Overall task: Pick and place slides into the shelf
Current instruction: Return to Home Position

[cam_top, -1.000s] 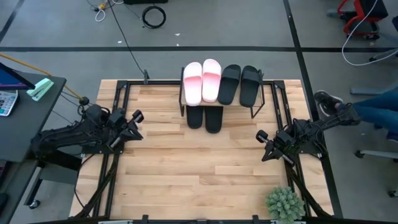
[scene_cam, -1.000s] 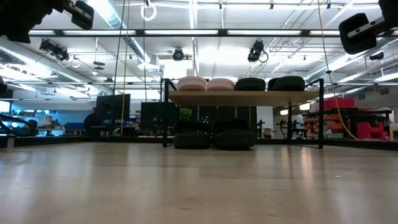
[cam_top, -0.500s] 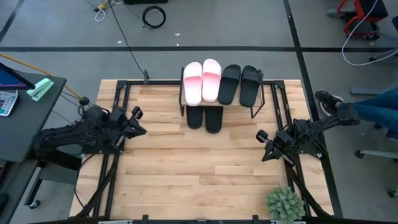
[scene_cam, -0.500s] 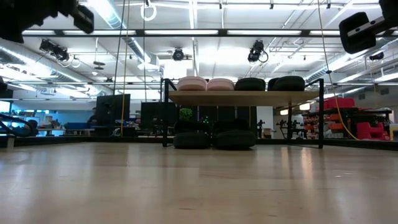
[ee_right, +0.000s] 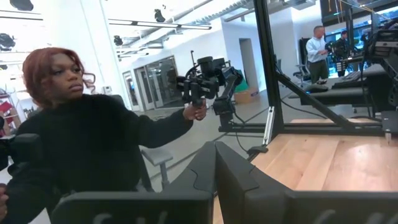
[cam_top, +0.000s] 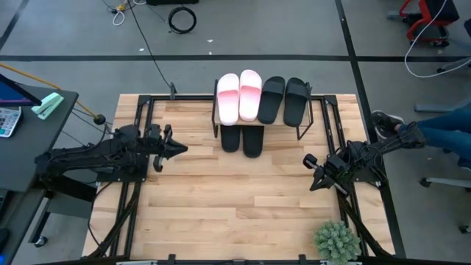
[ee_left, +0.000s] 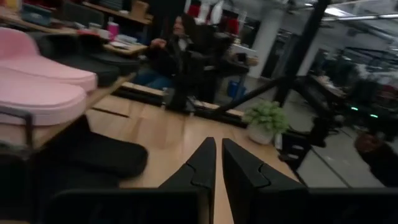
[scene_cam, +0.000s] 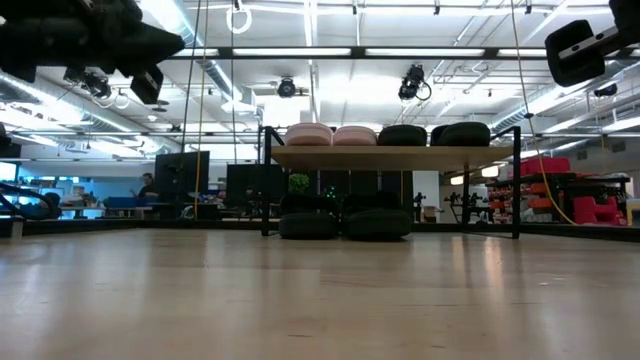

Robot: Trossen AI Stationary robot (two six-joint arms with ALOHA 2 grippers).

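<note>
All six slides are sitting in the shelf (scene_cam: 390,157). Two pink slides (cam_top: 239,96) and two black ones (cam_top: 285,100) are lying side by side on the slanted board. Another black pair (cam_top: 242,139) is sitting beneath it on the table (cam_top: 221,206), under the pink ones. Nothing is lying loose on the wood, so the placing seems done — the step in hand, I judge, is bringing the arms to rest.

The left gripper (cam_top: 176,148) is hanging above the table, left of the shelf and apart from it, pointing toward the lower pair. Its fingers (ee_left: 202,165) are pressing together on nothing. The right gripper (cam_top: 310,171) is waiting near the table's right edge, well apart from the shelf, its fingers likewise pressed together and empty.

The next move is calling for the left arm to rest about where it is, so that it is not swinging into the frame or nudging the lower slides. The right arm appears parked — it is likely needing little more.
</note>
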